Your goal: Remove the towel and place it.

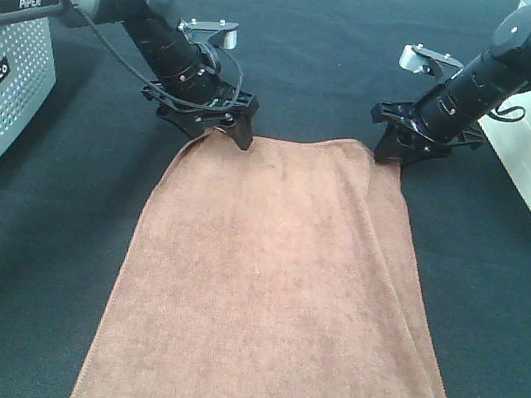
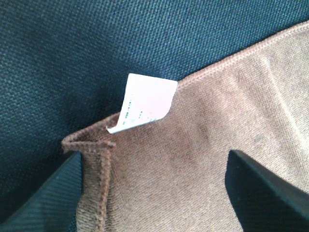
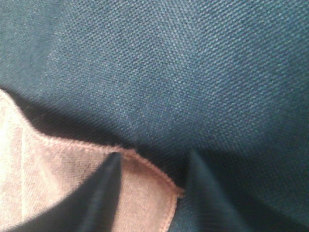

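1. While the towel (image 1: 271, 291) lies flat across the middle of the table (image 1: 310, 45), reaching its near edge, nothing is removed yet
2. Released, the left claw (image 1: 224, 130) straddles one far corner; the right claw (image 1: 401, 152), also unclenched, straddles the other
3. Grasping, lifting and placing remain

The towel (image 1: 271, 291) is brown, its tag (image 2: 145, 104) white, the table cover (image 1: 21, 272) dark blue.

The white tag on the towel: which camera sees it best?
The left wrist view: the white tag sits big and clear at the towel corner. Exterior high shows no tag; right wrist shows a tagless corner.
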You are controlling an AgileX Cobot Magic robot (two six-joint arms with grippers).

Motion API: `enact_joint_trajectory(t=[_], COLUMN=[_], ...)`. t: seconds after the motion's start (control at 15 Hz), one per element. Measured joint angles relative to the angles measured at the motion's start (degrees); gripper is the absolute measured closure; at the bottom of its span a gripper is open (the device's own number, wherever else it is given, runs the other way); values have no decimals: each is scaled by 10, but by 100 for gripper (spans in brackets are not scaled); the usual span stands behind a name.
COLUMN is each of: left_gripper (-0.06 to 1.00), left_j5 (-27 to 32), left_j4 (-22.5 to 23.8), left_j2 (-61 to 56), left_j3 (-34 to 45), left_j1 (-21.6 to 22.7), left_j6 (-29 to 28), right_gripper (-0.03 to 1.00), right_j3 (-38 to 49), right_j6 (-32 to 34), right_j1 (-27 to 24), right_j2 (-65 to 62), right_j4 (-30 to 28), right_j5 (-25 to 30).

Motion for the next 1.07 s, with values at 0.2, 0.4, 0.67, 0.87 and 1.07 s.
enact_joint_trajectory(t=[0.2, 0.4, 0.67, 0.87, 1.07], left_gripper=[18, 18, 18, 18, 18], left_j5=[0, 1, 1, 2, 3], left_j4=[0, 3, 4, 22, 31], left_j2=[0, 0, 0, 0, 0], left_j3=[0, 0, 0, -1, -1], left_j1=[0, 0, 0, -3, -5], left_j6=[0, 0, 0, 0, 1], right_gripper=[69, 85, 97, 97, 97], right_j3=[0, 0, 0, -9, -17], right_j6=[0, 1, 2, 2, 2], right_j1=[0, 0, 2, 2, 3], right_j2=[0, 0, 1, 1, 5], right_j4=[-9, -23, -37, -41, -44], right_j5=[-2, -6, -7, 0, 8])
